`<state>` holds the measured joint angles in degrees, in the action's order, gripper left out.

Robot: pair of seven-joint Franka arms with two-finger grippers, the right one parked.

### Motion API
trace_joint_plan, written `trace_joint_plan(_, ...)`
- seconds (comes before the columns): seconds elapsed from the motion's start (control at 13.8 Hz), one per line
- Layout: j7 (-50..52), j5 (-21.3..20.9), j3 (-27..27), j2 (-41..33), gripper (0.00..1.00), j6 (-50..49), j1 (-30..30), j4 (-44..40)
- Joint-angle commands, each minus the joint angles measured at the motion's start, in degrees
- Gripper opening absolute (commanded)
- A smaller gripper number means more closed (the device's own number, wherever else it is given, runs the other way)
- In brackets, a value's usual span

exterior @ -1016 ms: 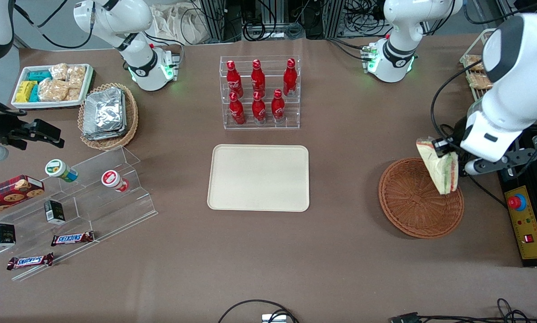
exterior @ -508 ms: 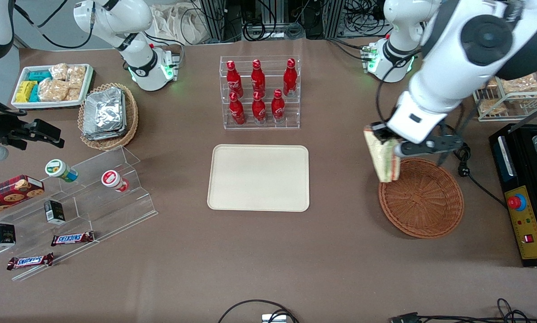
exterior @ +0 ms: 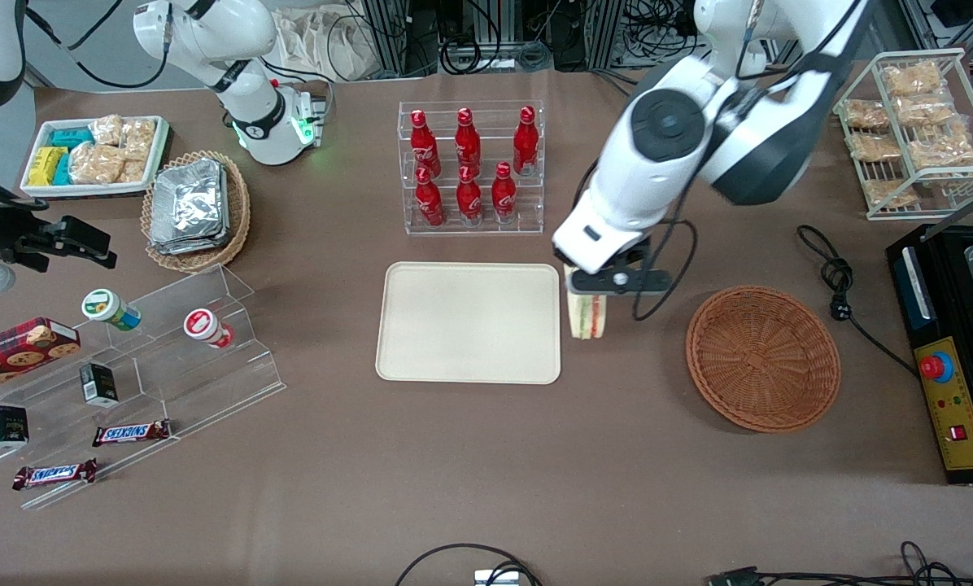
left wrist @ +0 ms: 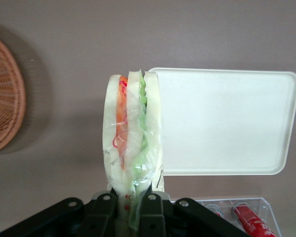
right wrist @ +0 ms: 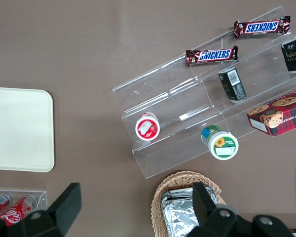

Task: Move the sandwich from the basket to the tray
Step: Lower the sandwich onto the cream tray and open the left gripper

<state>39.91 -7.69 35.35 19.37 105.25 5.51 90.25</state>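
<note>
Carrying step: my hand (left wrist: 130, 200) is gripping sandwich (exterior: 586, 314), hanging just beside tray (exterior: 421, 362) edge, basket (exterior: 762, 358) empty. Next: shifting over tray, lowering, releasing.

The left arm reaches out over the desk, wrist bent downward; its claw (exterior: 588, 291) hangs above the surface, fingers (left wrist: 104, 213) clamped on the sandwich (left wrist: 132, 143).

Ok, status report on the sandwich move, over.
Gripper shut on sandwich, in the air beside the tray. Basket empty. Nothing on the tray, path open.
</note>
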Motion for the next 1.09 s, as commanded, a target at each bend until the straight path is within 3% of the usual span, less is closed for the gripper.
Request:
trace_joint_plan(0.0,4.98,-6.08,-0.19,6.54,0.00,2.58,4.32,-2.19)
trace_joint_plan(0.22,7.11,-12.25,-0.19,12.43,0.00,5.30,6.44,-0.87)
trace_joint_plan(0.73,8.68,-17.61,-0.19,18.68,0.00,13.48,6.80,2.56)
trace_joint_plan(1.02,14.47,-23.49,-1.33,21.58,0.17,16.21,10.40,2.47)
